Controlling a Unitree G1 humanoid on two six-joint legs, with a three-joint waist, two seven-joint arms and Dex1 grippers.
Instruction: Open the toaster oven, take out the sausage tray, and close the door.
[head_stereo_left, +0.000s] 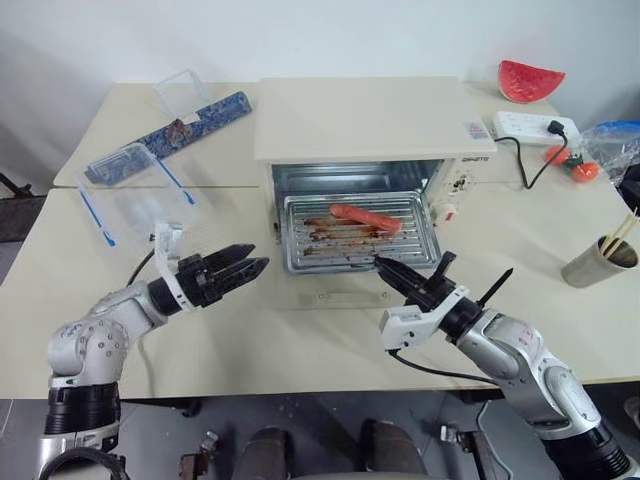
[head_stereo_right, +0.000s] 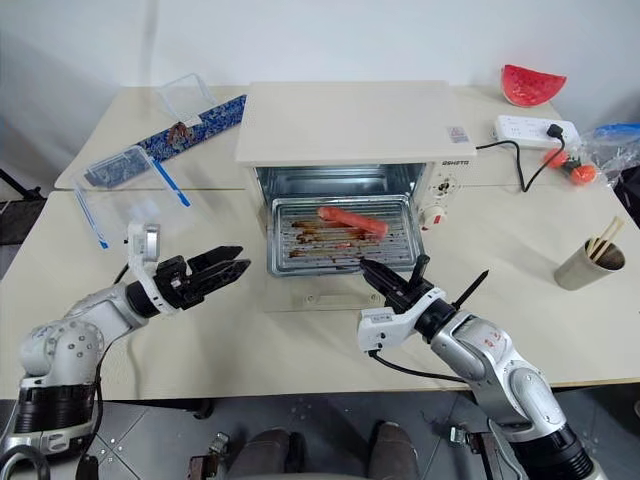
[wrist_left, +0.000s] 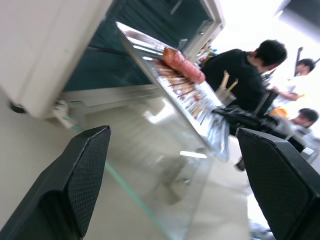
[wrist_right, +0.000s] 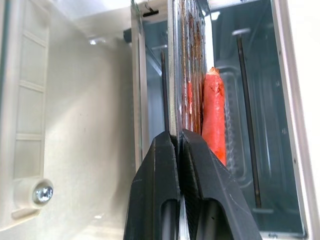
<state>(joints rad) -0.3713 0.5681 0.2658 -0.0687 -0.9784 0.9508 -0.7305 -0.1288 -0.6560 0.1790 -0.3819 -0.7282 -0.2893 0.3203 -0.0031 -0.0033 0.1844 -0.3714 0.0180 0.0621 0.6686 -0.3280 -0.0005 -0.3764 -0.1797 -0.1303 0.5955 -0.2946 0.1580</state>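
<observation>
Left pincer spread (level) — right pincer clamped.

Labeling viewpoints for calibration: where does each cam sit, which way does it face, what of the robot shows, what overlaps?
Left eye, right eye: head stereo pair, looking forward and down at the table; both arms show, left gripper open, right gripper shut on the sausage tray half out of the toaster oven.
Left wrist: looks between its fingers across the lowered door at the tray's side.
Right wrist: looks along its shut fingers into the oven.
Shared: tray and sausage.
</observation>
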